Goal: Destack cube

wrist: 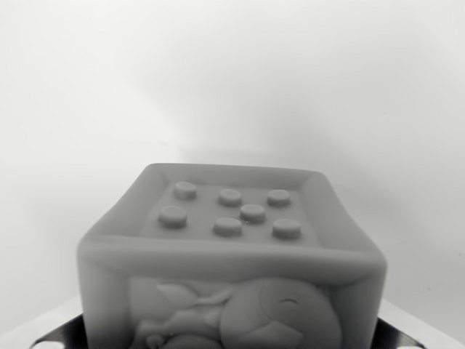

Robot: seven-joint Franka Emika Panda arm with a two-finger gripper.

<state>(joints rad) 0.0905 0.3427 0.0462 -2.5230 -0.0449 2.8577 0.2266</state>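
Background [232, 73]: a plain, pale surface is seen across the whole upper part of the wrist view, brightest at the top and shaded softly towards the middle; no edges or other things are made out on it.

Cube [232, 254]: one grey, soft-looking cube is shown in the lower middle of the view, close to the camera. Its top face and its near side face are presented, and its bottom is cut off by the lower edge of the picture. What it rests on cannot be told.

Near side face [240, 313]: a raised relief figure is carried inside a framed panel; a rounded body and a leaf-like shape are made out, the rest being cut off below.

Top face [229, 211]: a shallow recess is enclosed by a raised, rounded rim.

Studs [253, 212]: seven small round studs are set in the recess, three in the far row, three in the near row, and one between the rows, towards the wrist view's right.

Gripper [232, 342]: only dark, shiny parts are seen at the bottom corners, one on the wrist view's left and one on the right, with the cube between them.

Finger [62, 336]: the fingers are held apart, one to each side of the cube's lower part. Whether they press on the cube cannot be told, since the contact is hidden by the cube and the frame edge.
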